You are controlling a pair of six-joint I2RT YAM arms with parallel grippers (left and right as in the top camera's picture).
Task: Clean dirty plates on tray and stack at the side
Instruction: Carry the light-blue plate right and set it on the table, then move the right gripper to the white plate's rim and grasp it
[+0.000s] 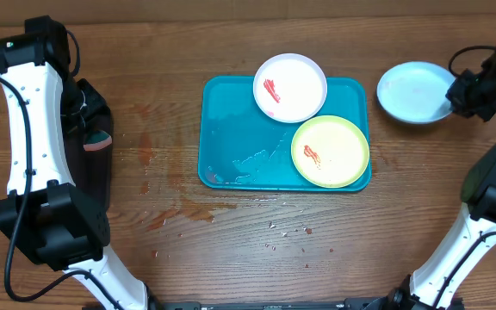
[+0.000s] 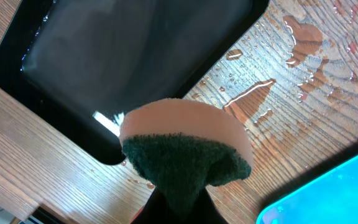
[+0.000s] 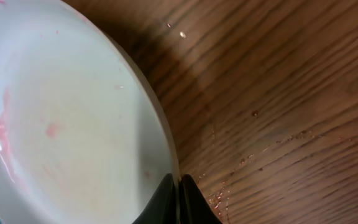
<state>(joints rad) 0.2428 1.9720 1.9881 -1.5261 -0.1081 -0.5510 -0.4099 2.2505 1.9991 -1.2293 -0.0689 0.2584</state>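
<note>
At the right side of the turquoise tray (image 1: pixel 231 129) sit the white plate (image 1: pixel 290 88) and yellow-green plate (image 1: pixel 331 151), both smeared red. The pale blue plate (image 1: pixel 413 92) lies on the table further right, its rim pinched by the right gripper (image 3: pixel 179 198). The left gripper (image 2: pixel 174 208) clamps a sponge (image 2: pixel 185 149) above a black tray (image 2: pixel 135 62).
</note>
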